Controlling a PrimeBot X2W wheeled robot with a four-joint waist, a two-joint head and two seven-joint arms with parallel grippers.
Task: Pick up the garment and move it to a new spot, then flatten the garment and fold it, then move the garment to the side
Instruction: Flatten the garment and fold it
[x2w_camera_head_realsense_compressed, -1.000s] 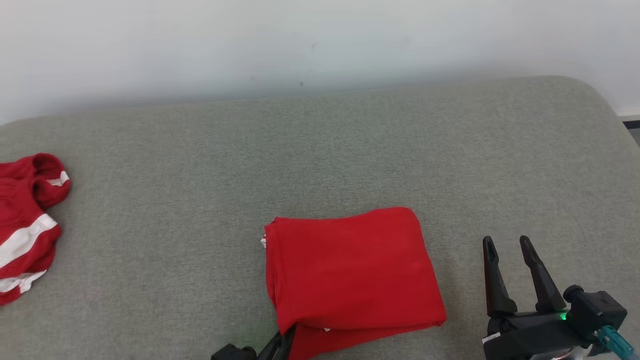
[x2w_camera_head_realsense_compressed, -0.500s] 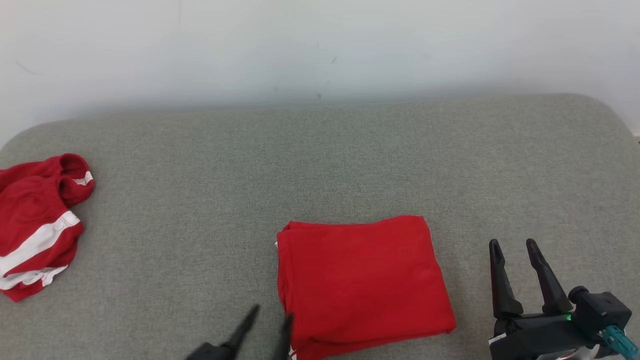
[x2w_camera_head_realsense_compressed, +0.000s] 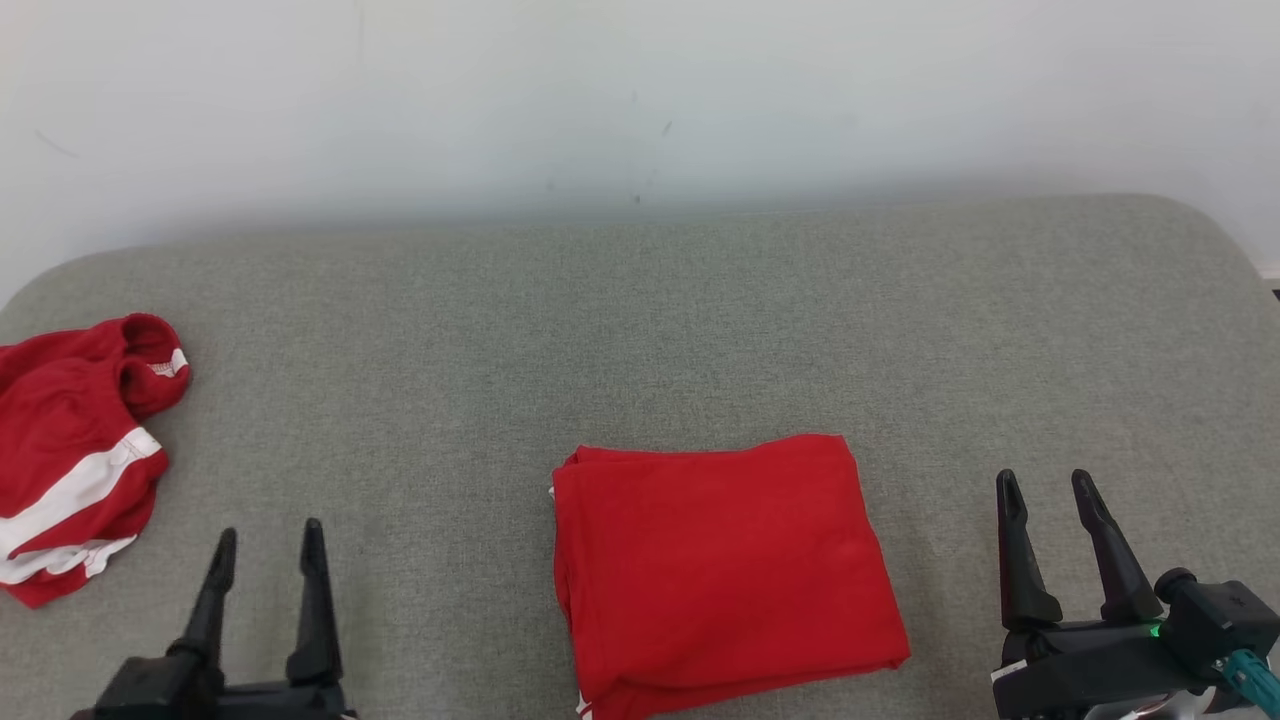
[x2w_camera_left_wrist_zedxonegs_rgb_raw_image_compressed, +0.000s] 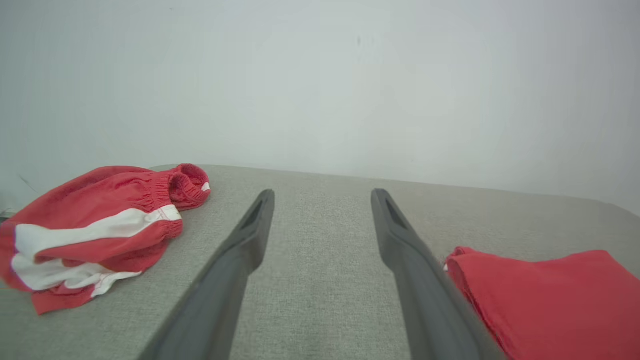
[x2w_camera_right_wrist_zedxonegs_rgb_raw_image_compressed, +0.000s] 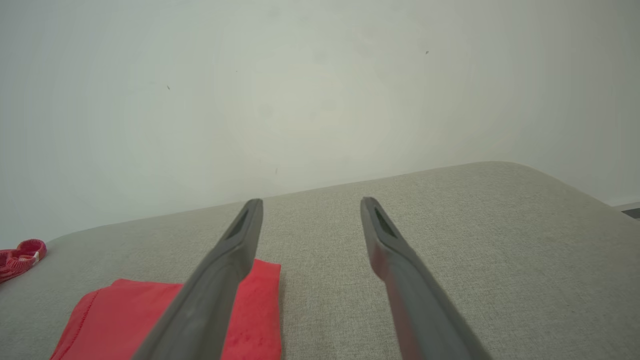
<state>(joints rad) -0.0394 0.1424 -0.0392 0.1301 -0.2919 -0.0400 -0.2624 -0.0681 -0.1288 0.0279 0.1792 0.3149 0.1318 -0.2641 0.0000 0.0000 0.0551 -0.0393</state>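
Evidently folding looks finished, for the folded garment (x2w_camera_head_realsense_compressed: 725, 570) lies flat between the left claw (x2w_camera_head_realsense_compressed: 268, 530) and right claw (x2w_camera_head_realsense_compressed: 1043, 478), both spread empty, ready to shift it aside.

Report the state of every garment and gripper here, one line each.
Plain red garment: folded into a neat rectangle, lying flat on the grey fabric surface, not held.
Red garment with white stripes: crumpled in a heap at the surface's left end, untouched.
Left gripper: open, empty, between the two garments, touching neither.
Right gripper: open, empty, to the right of the folded garment.
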